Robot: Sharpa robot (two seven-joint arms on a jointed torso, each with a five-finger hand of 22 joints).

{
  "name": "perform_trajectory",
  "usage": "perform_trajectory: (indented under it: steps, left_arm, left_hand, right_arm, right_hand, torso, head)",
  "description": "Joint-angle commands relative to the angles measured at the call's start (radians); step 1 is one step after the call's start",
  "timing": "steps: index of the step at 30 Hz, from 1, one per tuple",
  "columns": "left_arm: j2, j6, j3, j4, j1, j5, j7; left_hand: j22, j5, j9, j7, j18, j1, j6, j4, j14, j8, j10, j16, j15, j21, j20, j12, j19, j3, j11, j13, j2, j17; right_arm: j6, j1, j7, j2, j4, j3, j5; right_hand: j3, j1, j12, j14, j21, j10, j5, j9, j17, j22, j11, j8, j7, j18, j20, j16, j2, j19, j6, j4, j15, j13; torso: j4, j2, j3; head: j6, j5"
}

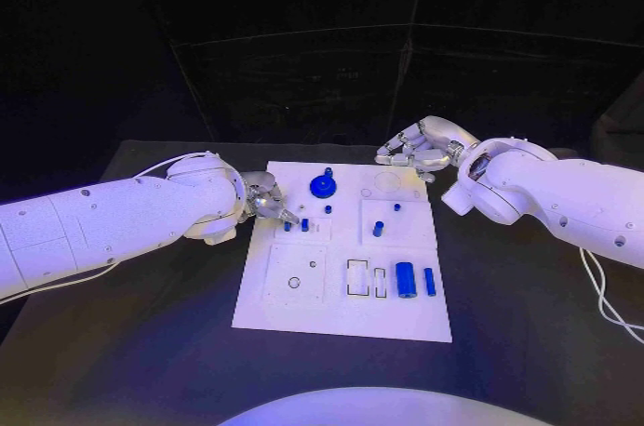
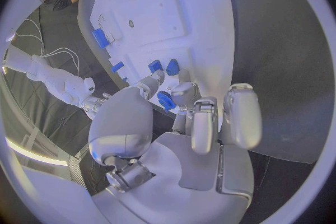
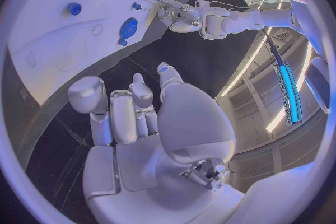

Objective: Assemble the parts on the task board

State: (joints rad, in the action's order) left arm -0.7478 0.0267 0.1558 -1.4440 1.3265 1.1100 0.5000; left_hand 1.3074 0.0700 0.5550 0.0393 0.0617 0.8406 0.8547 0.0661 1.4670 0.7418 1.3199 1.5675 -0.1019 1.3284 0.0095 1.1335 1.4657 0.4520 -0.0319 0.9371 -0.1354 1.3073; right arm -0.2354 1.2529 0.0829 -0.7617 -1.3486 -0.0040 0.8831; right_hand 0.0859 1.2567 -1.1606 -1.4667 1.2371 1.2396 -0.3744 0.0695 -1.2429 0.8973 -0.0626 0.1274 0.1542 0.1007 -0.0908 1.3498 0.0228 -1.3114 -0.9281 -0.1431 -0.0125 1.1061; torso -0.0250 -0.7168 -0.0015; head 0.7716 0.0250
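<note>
At board's left edge, head view: left hand (image 1: 269, 206) sits w/ fingertips right by two small blue pegs (image 1: 295, 225) on the task board (image 1: 343, 319); right hand (image 1: 419, 151) hovers off the far right corner, holding nothing. Left is nearer.

Left wrist view: fingers pinch a small blue part (image 2: 165, 101), pegs just beyond the tips.

Right wrist view: fingers loosely curled, empty; board well apart.

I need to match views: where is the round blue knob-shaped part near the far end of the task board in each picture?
Head view: the round blue part sits on the task board, near its far end, between the two hands.
Left wrist view: I cannot pick it out with certainty.
Right wrist view: the round blue part lies near the board's edge, beyond the right hand.
Shared landmark: the left hand at the board's edge.
</note>
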Motion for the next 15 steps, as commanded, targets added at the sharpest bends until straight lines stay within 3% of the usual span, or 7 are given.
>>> perform_trajectory:
  steps: [1,5,9,11,12,13,15]
  left_arm:
    - [-0.006,-0.065,-0.001,-0.008,0.001,-0.018,-0.050]
    - [-0.013,-0.091,-0.001,-0.013,0.001,-0.039,-0.081]
    - [-0.025,-0.163,-0.001,-0.018,0.001,-0.076,-0.152]
    - [-0.029,-0.198,-0.001,-0.019,0.001,-0.109,-0.213]
    - [-0.031,-0.217,-0.001,-0.018,0.001,-0.132,-0.258]
    - [-0.032,-0.225,-0.001,-0.018,0.001,-0.145,-0.286]
    - [-0.031,-0.246,-0.001,-0.016,0.001,-0.178,-0.377]
  left_hand:
    - [0.033,0.001,-0.020,0.011,-0.001,0.025,-0.023,0.007,0.104,-0.028,-0.013,0.003,0.013,-0.008,0.005,-0.007,0.029,-0.025,0.007,-0.010,0.001,0.263]
    - [0.027,0.003,-0.045,0.026,0.000,0.040,-0.049,0.020,0.104,-0.060,-0.031,0.003,0.023,-0.016,0.014,-0.024,0.027,-0.057,0.020,-0.036,-0.002,0.263]
    - [-0.004,0.005,-0.073,0.040,0.008,0.074,-0.068,0.033,0.104,-0.085,-0.083,0.003,0.034,-0.052,0.025,-0.087,0.015,-0.084,0.033,-0.123,0.004,0.263]
    - [-0.089,0.006,-0.088,0.052,0.029,0.111,-0.086,0.022,0.093,-0.099,-0.168,-0.020,0.043,-0.151,0.032,-0.185,-0.022,-0.075,0.043,-0.243,0.013,0.228]
    - [-0.160,0.007,-0.096,0.059,0.046,0.137,-0.095,0.012,0.072,-0.105,-0.214,-0.061,0.049,-0.235,0.037,-0.229,-0.055,-0.063,0.050,-0.286,0.020,0.170]
    - [-0.203,0.007,-0.100,0.063,0.056,0.152,-0.100,0.006,0.058,-0.109,-0.232,-0.088,0.052,-0.287,0.040,-0.240,-0.076,-0.056,0.054,-0.293,0.024,0.133]
    - [-0.426,0.004,-0.123,0.087,0.103,0.216,-0.120,-0.024,-0.038,-0.127,-0.339,-0.241,0.076,-0.561,0.057,-0.313,-0.201,-0.020,0.081,-0.334,0.037,-0.055]
  right_arm:
    - [0.001,0.002,0.010,-0.001,-0.001,0.000,-0.003]
    - [0.003,0.002,0.011,0.001,0.000,0.000,-0.003]
    - [0.004,0.002,0.011,0.002,0.002,0.000,-0.003]
    - [0.004,0.002,0.011,0.001,0.002,0.000,-0.003]
    - [0.004,0.002,0.011,0.001,0.002,0.000,-0.003]
    - [0.004,0.002,0.011,0.002,0.003,0.000,-0.003]
    - [0.004,0.002,0.011,0.002,0.003,0.000,-0.003]
  right_hand:
    - [0.003,0.004,-0.002,-0.037,-0.007,-0.006,-0.005,0.000,0.001,-0.001,-0.001,0.006,-0.003,0.019,0.004,-0.004,0.003,0.001,-0.004,-0.001,-0.005,-0.001]
    - [0.003,0.004,-0.002,-0.037,-0.007,-0.006,-0.005,0.000,0.001,-0.001,-0.001,0.006,-0.003,0.019,0.004,-0.004,0.003,0.001,-0.004,-0.001,-0.005,-0.001]
    - [0.003,0.004,-0.002,-0.037,-0.007,-0.006,-0.005,0.000,0.001,-0.001,-0.001,0.006,-0.003,0.019,0.004,-0.004,0.003,0.001,-0.004,-0.001,-0.005,-0.001]
    - [0.003,0.004,-0.002,-0.037,-0.007,-0.006,-0.005,0.000,0.001,-0.001,-0.001,0.006,-0.003,0.019,0.004,-0.004,0.003,0.001,-0.004,-0.001,-0.005,-0.001]
    - [0.003,0.004,-0.002,-0.037,-0.007,-0.006,-0.005,0.000,0.001,-0.001,-0.001,0.006,-0.003,0.019,0.004,-0.004,0.003,0.001,-0.004,-0.001,-0.005,-0.001]
    - [0.003,0.004,-0.002,-0.037,-0.007,-0.006,-0.005,0.000,0.001,-0.001,-0.001,0.006,-0.003,0.019,0.004,-0.004,0.003,0.001,-0.004,-0.001,-0.005,-0.001]
    - [0.004,0.004,-0.002,-0.037,-0.007,-0.007,-0.005,0.000,0.001,0.000,-0.001,0.006,-0.003,0.019,0.004,-0.004,0.003,0.001,-0.004,-0.002,-0.005,-0.001]
  torso:
    - [-0.0005,0.000,-0.0006]
    - [-0.0005,0.000,-0.0003]
    - [-0.0005,0.000,-0.0005]
    - [-0.0009,0.000,-0.0004]
    - [-0.0012,0.000,-0.0004]
    - [-0.0012,0.000,-0.0002]
    - [-0.0008,0.000,0.0003]
  head:
    - [0.001,-0.001]
    - [0.001,0.000]
    - [0.000,-0.002]
    - [-0.001,-0.003]
    - [-0.002,-0.003]
    - [-0.002,-0.003]
    - [-0.004,-0.004]
